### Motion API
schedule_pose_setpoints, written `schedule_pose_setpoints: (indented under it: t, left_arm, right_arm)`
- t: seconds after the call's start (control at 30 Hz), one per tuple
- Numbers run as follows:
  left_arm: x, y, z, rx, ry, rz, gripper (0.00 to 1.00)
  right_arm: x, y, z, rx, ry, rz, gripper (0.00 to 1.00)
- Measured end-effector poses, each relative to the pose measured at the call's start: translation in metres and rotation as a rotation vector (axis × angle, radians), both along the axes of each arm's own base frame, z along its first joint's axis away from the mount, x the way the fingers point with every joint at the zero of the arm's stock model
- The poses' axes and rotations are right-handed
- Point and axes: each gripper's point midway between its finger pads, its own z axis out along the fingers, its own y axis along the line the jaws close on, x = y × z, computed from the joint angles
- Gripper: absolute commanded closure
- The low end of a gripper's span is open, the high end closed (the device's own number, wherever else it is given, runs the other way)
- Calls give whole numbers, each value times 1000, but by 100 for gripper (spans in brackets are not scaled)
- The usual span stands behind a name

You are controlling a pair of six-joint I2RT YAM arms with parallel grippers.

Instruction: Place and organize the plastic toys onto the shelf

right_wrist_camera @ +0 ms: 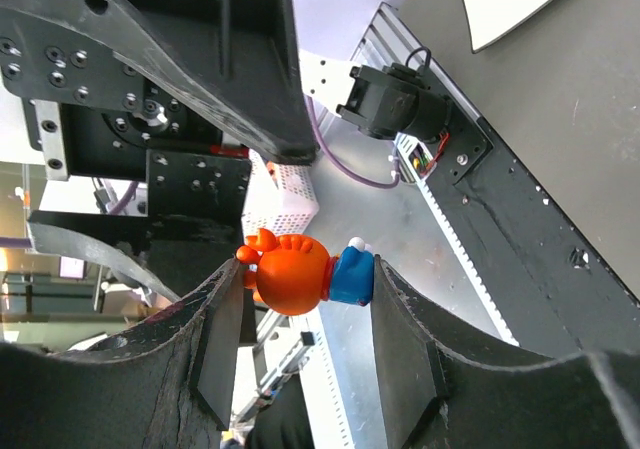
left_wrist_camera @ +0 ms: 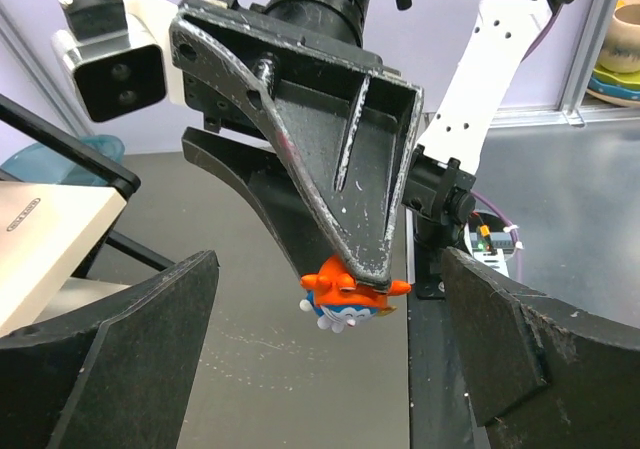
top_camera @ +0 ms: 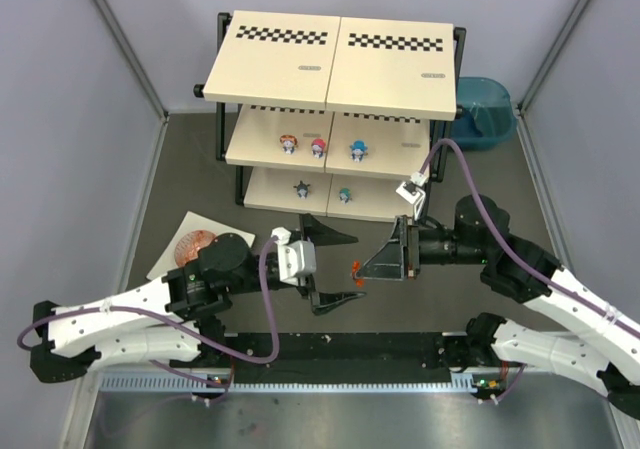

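Observation:
My right gripper (right_wrist_camera: 305,304) is shut on an orange-headed blue toy (right_wrist_camera: 300,274) and holds it above the table floor; the toy also shows in the top view (top_camera: 356,267) and the left wrist view (left_wrist_camera: 345,294). My left gripper (top_camera: 345,267) is open, and its two fingers (left_wrist_camera: 120,359) stand apart on either side of the toy without touching it. The shelf (top_camera: 335,54) stands at the back. Three toys (top_camera: 318,148) stand on its middle tier and two toys (top_camera: 344,194) on its bottom tier. The top tier is bare.
A blue tub (top_camera: 485,109) sits to the right behind the shelf. A white sheet (top_camera: 170,259) with a round orange-pink disc (top_camera: 195,241) lies on the floor at the left. A black rail (top_camera: 350,347) runs along the near edge.

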Motion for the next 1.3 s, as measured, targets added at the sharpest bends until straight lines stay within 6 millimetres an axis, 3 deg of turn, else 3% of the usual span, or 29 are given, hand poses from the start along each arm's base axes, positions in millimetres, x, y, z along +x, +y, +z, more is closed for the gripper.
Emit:
schedule_pose_setpoints:
  t: [0.17,0.3,0.53,0.8,1.07,1.17,1.3]
  left_arm:
    - [-1,-6,-7,24,3,-10,1]
    - [-3,-7,-6,20,-1,-14,7]
    - [-3,-9,-7,21,-6,-17,32]
    - [-4,-10,-6,20,-9,-24,44]
    - [-7,-10,-6,17,-11,-34,65]
    - [-7,-10,-5,14,-12,-34,79]
    - [-7,-10,-5,13,-12,-34,93]
  right_arm:
    - [-2,-1,3,22,3,-2,94]
    - [-2,-1,6,40,7,-1,94]
    - [-2,0,8,55,15,0,95]
    - [-2,1,7,62,25,2,95]
    - [0,0,9,71,22,-5,94]
    - [-1,0,10,74,21,-5,87]
    - [0,0,11,76,20,-5,48]
